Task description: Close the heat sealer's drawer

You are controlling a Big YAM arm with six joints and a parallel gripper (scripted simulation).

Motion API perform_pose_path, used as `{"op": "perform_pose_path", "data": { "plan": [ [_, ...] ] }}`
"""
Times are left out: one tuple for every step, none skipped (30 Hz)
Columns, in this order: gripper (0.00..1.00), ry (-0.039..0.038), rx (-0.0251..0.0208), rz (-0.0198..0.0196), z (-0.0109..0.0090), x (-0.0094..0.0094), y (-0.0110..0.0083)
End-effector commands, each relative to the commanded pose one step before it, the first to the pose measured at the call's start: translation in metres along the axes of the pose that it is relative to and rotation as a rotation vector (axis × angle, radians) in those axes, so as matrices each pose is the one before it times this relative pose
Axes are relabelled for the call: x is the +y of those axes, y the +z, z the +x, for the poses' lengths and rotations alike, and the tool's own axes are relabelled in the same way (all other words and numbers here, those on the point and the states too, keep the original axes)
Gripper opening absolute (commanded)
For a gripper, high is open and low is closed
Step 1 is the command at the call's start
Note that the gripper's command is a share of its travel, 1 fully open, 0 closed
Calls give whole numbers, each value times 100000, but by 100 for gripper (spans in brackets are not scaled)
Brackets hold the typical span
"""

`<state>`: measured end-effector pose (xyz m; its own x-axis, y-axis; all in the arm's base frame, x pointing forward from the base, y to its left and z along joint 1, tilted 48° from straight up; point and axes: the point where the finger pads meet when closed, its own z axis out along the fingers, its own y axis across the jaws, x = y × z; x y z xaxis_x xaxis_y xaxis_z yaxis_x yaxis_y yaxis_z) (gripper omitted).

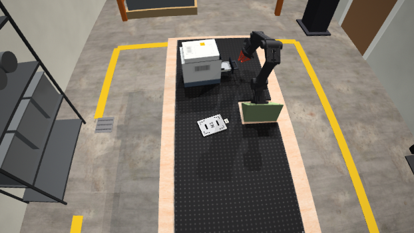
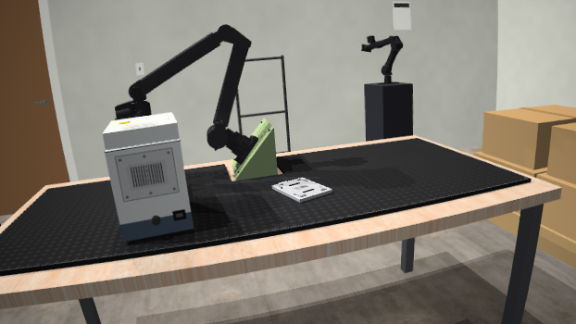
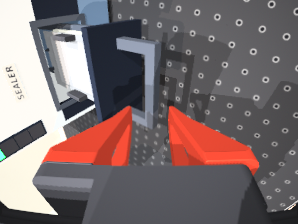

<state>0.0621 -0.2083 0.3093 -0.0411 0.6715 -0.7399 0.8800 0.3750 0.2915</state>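
The white heat sealer stands at the far left of the black mat and also shows in the exterior view. Its dark drawer sticks partly out of the side that faces the arm, with a pale load inside; I cannot make out the sheet or frame. The drawer's grey handle points at my gripper. My gripper has red fingers a little apart, and the handle's lower end lies in the gap, not clamped. It shows in the top view. A small teal-green patch shows on the sealer front.
A white fixture plate lies mid-mat, with a small white tag beside it. The arm's green wedge base stands at the mat's right edge. Cardboard boxes stand beyond the table.
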Motion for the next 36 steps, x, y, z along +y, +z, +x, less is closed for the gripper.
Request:
{"op": "perform_pose_path", "data": {
  "plan": [
    [30, 191, -1294, -43, -87, 198, 132],
    [30, 58, 69, -18, 1, -13, 85],
    [30, 61, 75, -18, 1, -14, 87],
    [30, 65, 81, -19, 1, -14, 89],
    [30, 68, 87, -19, 2, -15, 90],
    [30, 71, 93, -19, 2, -16, 92],
    [30, 75, 99, -20, 2, -17, 93],
    [30, 78, 105, -20, 2, -18, 95],
    [30, 81, 111, -20, 3, -19, 96],
    [30, 84, 117, -20, 3, -19, 98],
    [30, 0, 0, 0, 0, 0, 0],
    [30, 0, 0, 0, 0, 0, 0],
    [30, 244, 30, 182, -8, -74, 82],
    [30, -71, 214, -221, 14, 36, 117],
    [30, 77, 140, 3, 4, -22, 101],
    [30, 97, 142, -21, 4, -23, 104],
    [30, 87, 129, -18, 4, -21, 101],
    [30, 28, 40, -6, 1, -6, 78],
    [30, -47, -74, 9, -2, 13, 49],
    [30, -94, -148, 18, -5, 25, 30],
    [30, -70, -112, 12, -4, 19, 39],
    [30, 12, 14, -3, 1, -2, 72],
    [30, 90, 137, -17, 5, -21, 103],
    [30, 97, 150, -18, 6, -23, 106],
    [30, 31, 47, -6, 2, -6, 80],
    [30, -58, -95, 10, -3, 16, 44],
    [30, -108, -176, 18, -6, 28, 23],
    [30, 0, 0, 0, 0, 0, 0],
    [30, 0, 0, 0, 0, 0, 0],
    [30, 221, -646, 619, -48, -113, -87],
    [30, -357, 417, -599, 40, 152, 164],
    [30, 136, 218, -22, 9, -33, 123],
    [30, 122, 197, -19, 9, -30, 118],
    [30, 84, 136, -13, 6, -20, 103],
    [30, -11, -20, 2, 0, 4, 63],
    [30, -105, -176, 15, -7, 27, 23]
  ]
}}
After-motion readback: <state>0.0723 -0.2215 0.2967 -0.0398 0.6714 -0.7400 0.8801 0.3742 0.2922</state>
